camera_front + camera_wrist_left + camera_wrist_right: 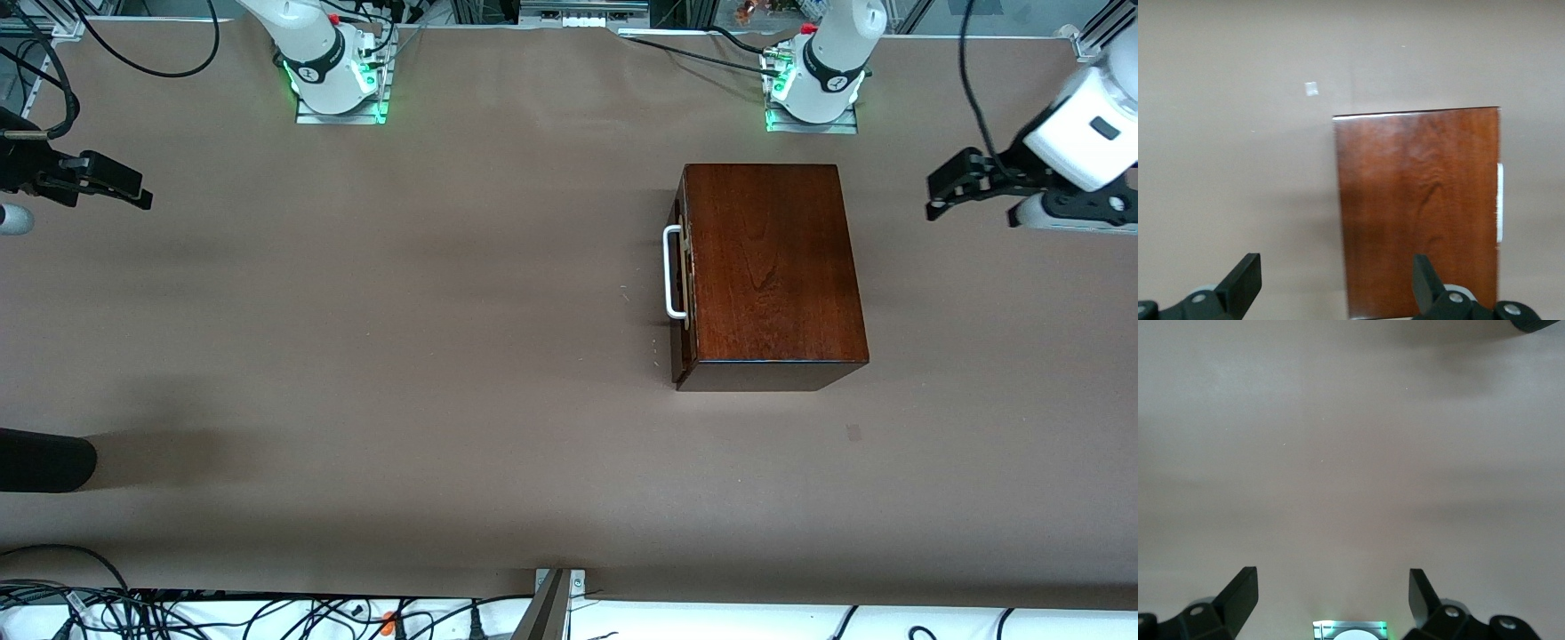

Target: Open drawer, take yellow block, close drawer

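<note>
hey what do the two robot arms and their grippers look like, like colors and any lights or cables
Both arms are glossy white with black joint bands, standing on metal base plates lit by green lights, with small red parts and black cables near the bases. The left gripper and right gripper are matte black, with two flat, wedge-shaped fingers fastened by silver screws.

White arms, green-lit bases, black left gripper [944, 188].

The cabinet [769, 271] is the only obstacle; bare desk [400, 356] lies open before its handle [673, 271] at nine o'clock.
</note>
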Tool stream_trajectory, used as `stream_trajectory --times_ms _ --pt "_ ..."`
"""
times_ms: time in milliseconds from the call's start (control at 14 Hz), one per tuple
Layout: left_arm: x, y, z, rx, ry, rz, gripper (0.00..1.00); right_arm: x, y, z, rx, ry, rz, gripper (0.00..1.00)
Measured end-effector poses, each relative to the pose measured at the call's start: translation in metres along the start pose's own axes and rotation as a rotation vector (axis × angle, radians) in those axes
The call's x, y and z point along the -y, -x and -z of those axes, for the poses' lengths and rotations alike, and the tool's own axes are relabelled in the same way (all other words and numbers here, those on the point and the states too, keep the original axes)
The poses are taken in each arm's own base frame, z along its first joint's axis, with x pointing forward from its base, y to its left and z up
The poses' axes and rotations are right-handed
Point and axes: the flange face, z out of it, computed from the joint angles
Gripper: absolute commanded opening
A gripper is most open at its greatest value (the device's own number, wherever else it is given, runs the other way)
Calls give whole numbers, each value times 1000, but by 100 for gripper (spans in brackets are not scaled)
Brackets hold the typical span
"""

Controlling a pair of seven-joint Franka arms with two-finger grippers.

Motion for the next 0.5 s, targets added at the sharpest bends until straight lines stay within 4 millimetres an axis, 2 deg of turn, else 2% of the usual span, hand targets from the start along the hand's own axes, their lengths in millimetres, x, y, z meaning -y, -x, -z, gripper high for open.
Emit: stream_trajectory --times_ms 287,502 --pt "-109 23 -9 16 -1 52 100 0 0 0 0 0 1 100" --pt "-192 47 -28 35 -25 60 100 1 0 0 0 0 1 100"
